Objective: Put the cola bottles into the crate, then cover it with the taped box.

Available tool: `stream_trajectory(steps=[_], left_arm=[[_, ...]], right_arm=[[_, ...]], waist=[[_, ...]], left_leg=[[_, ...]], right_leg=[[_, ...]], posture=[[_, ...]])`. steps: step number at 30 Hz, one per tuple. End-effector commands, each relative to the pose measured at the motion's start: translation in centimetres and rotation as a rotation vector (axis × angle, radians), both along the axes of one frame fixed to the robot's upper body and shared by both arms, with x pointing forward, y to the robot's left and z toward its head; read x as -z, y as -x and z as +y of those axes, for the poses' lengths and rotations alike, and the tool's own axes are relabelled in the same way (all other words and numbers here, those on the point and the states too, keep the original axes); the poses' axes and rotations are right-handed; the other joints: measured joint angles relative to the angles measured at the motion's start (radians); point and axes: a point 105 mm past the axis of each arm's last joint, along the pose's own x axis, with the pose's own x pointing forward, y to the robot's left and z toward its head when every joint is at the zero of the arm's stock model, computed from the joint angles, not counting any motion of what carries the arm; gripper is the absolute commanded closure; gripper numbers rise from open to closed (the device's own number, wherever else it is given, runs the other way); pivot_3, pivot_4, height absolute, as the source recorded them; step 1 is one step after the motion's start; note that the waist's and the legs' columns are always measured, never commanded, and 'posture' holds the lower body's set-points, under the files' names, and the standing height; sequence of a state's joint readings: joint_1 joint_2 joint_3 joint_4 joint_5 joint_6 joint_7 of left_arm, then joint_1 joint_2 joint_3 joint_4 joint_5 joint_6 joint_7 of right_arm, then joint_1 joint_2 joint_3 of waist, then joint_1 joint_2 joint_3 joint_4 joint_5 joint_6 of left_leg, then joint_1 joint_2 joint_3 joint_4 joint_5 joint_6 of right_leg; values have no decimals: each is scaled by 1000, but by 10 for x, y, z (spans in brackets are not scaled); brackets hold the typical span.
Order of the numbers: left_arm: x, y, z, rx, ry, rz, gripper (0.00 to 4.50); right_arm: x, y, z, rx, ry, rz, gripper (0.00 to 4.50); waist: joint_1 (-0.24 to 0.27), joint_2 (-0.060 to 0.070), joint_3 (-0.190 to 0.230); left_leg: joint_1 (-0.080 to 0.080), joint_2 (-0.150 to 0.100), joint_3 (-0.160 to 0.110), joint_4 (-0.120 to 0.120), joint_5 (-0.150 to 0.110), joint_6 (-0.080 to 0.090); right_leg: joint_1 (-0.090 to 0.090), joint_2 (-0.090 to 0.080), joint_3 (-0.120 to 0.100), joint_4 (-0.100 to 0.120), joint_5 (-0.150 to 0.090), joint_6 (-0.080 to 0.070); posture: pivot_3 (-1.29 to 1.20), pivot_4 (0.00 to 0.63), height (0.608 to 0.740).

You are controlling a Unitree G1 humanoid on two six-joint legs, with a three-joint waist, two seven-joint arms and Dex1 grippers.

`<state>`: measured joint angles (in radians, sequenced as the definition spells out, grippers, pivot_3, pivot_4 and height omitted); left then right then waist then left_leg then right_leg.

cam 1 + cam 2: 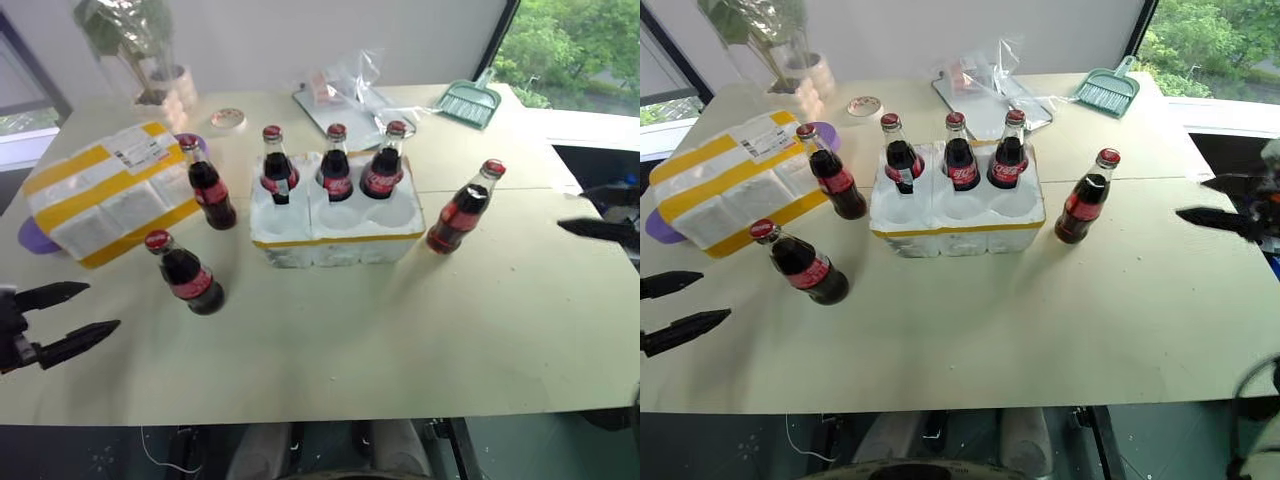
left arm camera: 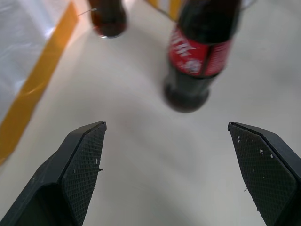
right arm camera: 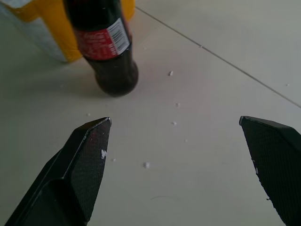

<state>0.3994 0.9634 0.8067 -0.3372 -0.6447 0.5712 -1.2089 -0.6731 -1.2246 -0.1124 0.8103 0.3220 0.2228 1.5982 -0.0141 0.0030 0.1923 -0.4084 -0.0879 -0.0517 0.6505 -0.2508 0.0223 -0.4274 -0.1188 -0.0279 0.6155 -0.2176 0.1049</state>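
The crate (image 1: 340, 246), a low white foam tray with a yellow band, sits mid-table. Three cola bottles (image 1: 336, 168) stand in its back row of wells; the front wells hold nothing. One loose bottle (image 1: 208, 187) stands left of the crate, another (image 1: 186, 273) nearer me on the left, and a third (image 1: 461, 211) to the crate's right. The taped box (image 1: 110, 190) lies at the far left. My left gripper (image 1: 103, 306) is open and empty, short of the near-left bottle (image 2: 197, 56). My right gripper (image 1: 572, 208) is open and empty, apart from the right bottle (image 3: 106, 47).
A potted plant (image 1: 165, 85), a tape roll (image 1: 228, 118), a plastic-wrapped tray (image 1: 345, 95) and a green dustpan (image 1: 470, 100) line the table's far side. Something purple (image 1: 33, 238) pokes out from under the taped box. The table's front edge runs close to me.
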Motion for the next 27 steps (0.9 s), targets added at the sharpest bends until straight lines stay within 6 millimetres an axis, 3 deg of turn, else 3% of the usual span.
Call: stream_trajectory(steps=[1,5,10,15,27], left_arm=[[0,-10,-19,79,11,-16,156],[5,-27,-28,108,39,-32,156],[11,-43,-29,117,29,-39,156],[12,-53,-28,122,37,-49,156],[20,-73,-56,202,150,-21,156]], right_arm=[[-28,14,38,-179,-55,-34,0],[-32,36,67,-303,-99,0,0],[-33,53,86,-357,-103,10,0],[-39,60,95,-351,-121,-12,0],[-42,60,104,-312,-135,-35,0]], waist=[[-1,3,-1],[1,5,-2],[9,5,-2],[19,4,-2],[28,4,-2]], left_leg=[[0,0,0,0,0,0],[0,0,0,0,0,0],[0,0,0,0,0,1],[0,0,0,1,0,0],[-1,0,0,1,0,1]], right_leg=[[0,0,0,0,0,0],[-1,0,0,1,0,0],[-1,0,0,1,2,3],[-1,0,0,0,2,3],[-1,0,0,0,2,3]], posture=[[0,150,738],[0,150,738],[0,150,738],[0,150,738],[0,150,738]])
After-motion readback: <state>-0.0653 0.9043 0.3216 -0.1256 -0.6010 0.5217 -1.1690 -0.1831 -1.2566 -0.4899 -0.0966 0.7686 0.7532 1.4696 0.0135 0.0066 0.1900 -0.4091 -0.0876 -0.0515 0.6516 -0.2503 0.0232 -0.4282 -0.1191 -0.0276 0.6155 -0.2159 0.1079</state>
